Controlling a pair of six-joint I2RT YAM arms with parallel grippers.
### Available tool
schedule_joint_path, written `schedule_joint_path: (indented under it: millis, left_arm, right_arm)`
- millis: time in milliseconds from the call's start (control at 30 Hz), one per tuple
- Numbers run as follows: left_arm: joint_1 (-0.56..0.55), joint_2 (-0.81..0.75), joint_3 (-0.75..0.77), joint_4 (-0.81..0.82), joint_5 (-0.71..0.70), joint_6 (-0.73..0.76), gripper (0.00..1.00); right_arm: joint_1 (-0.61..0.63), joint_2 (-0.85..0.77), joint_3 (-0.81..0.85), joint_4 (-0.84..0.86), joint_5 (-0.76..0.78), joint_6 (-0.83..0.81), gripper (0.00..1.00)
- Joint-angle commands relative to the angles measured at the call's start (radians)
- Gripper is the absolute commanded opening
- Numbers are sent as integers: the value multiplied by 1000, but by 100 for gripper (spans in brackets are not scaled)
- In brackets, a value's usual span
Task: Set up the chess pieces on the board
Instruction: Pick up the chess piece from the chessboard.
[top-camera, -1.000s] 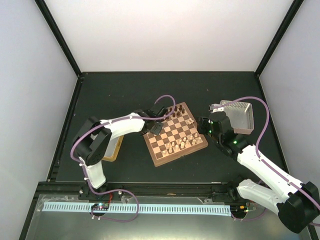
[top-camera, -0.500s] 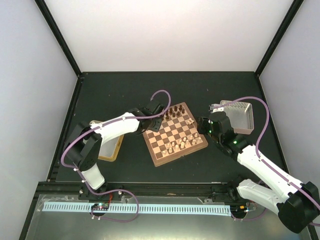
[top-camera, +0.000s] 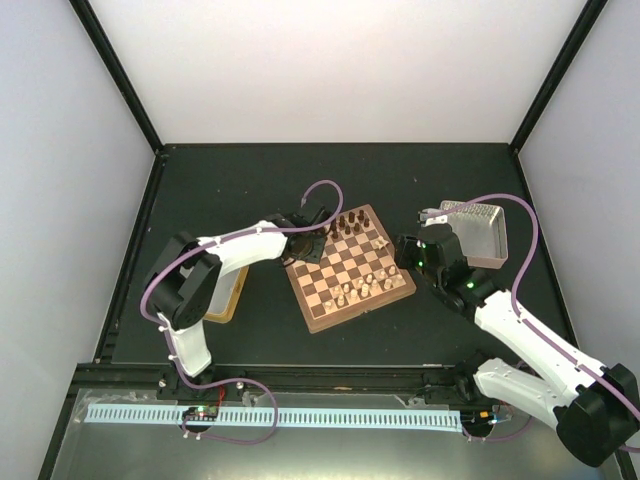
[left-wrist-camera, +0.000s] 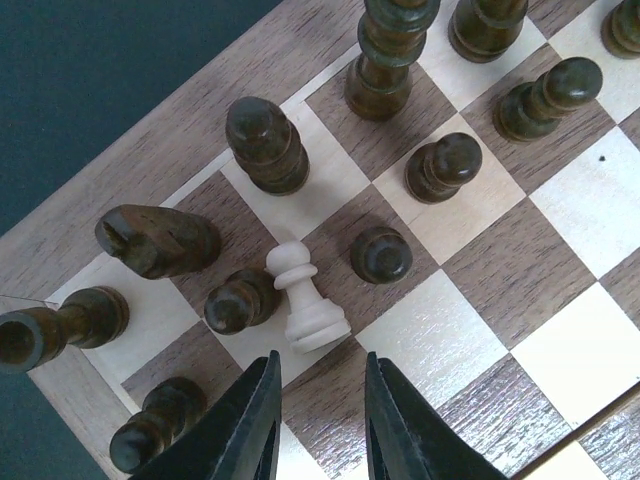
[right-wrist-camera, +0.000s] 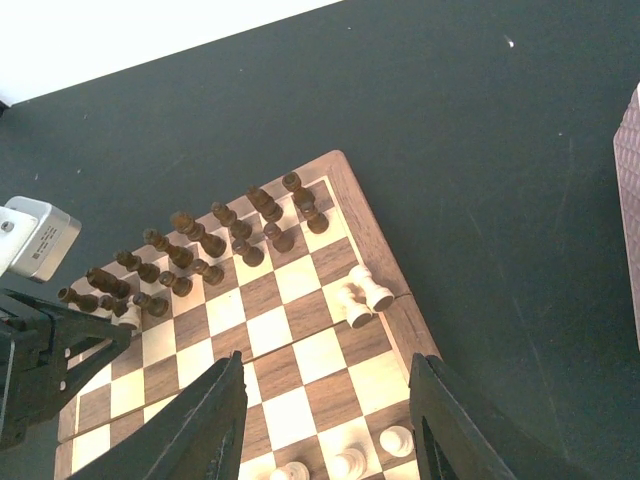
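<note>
At 9 o'clock on the tabletop (top-camera: 250, 180), a left tray (top-camera: 230, 297) lay partly under the left arm. The left end effector (left-wrist-camera: 320, 368) hung over the 10 o'clock corner of the board (top-camera: 325, 312). Its fingers (left-wrist-camera: 250, 425) were a narrow gap apart, released, with nothing between them. Just past the fingertips, at 12 o'clock in the wrist view, a cream pawn (left-wrist-camera: 304, 300) lay tipped over on the board among the dark men (left-wrist-camera: 265, 145). One dark pawn was just beside it at 9 o'clock and another was near at 2 o'clock. The dark men filled the rows along the board's 12 o'clock edge. More cream men (top-camera: 365, 287) stood grouped toward its 4 o'clock side. Two cream men (right-wrist-camera: 364, 293) lay tipped over at its border. The right end effector (right-wrist-camera: 325, 365) hovered at the board's 3 o'clock edge, fingers wide apart, released and empty. At 2 o'clock from the board, the right tray (top-camera: 500, 240) sat near that arm.
</note>
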Motion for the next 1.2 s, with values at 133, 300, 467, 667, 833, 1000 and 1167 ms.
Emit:
schedule_joint_path:
  millis: [133, 300, 467, 667, 833, 1000, 1167]
  left_arm:
    - [12, 25, 42, 31, 5, -38, 28]
    - [17, 38, 44, 40, 0, -57, 29]
    - [23, 48, 41, 49, -4, -75, 29]
    - [26, 51, 37, 59, -7, -97, 28]
    - [28, 59, 39, 62, -5, -100, 29]
    - [29, 64, 40, 58, -12, -114, 28]
    - [31, 68, 41, 53, -15, -120, 25]
  right_arm:
    - [-5, -22, -15, 9, 25, -1, 47]
    - [-6, -24, -17, 9, 25, -1, 47]
    - [-5, -24, -18, 10, 25, -3, 47]
    - [-6, -24, -18, 10, 23, -3, 47]
    - [-5, -26, -18, 10, 22, -2, 47]
    - [-5, -24, -20, 12, 22, -3, 47]
    - [-6, -24, -20, 12, 22, -4, 46]
